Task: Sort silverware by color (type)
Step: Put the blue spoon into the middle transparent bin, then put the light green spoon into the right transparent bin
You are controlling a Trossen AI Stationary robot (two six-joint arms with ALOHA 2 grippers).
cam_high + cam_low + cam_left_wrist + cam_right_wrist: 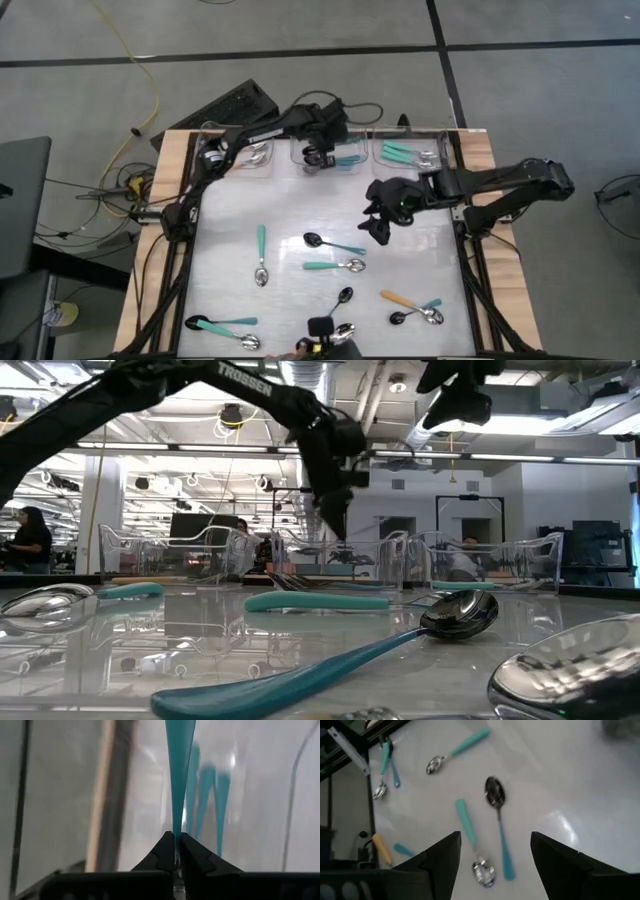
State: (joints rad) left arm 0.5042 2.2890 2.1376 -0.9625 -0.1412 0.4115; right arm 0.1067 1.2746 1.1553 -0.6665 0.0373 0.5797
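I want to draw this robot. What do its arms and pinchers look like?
Both arms are dark black and jointed. The left arm has white TROSSEN lettering and black cables at its wrist. Each gripper has two black wedge-shaped fingers: left gripper, right gripper.

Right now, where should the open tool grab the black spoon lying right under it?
Best guess: grip the black-bowled spoon by its slim teal handle, near the middle, coming straight down from above. It lies flat, the handle is narrow enough for the right tool and its open fingers, and the round bowl looks slippery. Turn so the fingers straddle the handle, missing the neighbouring silver spoon.
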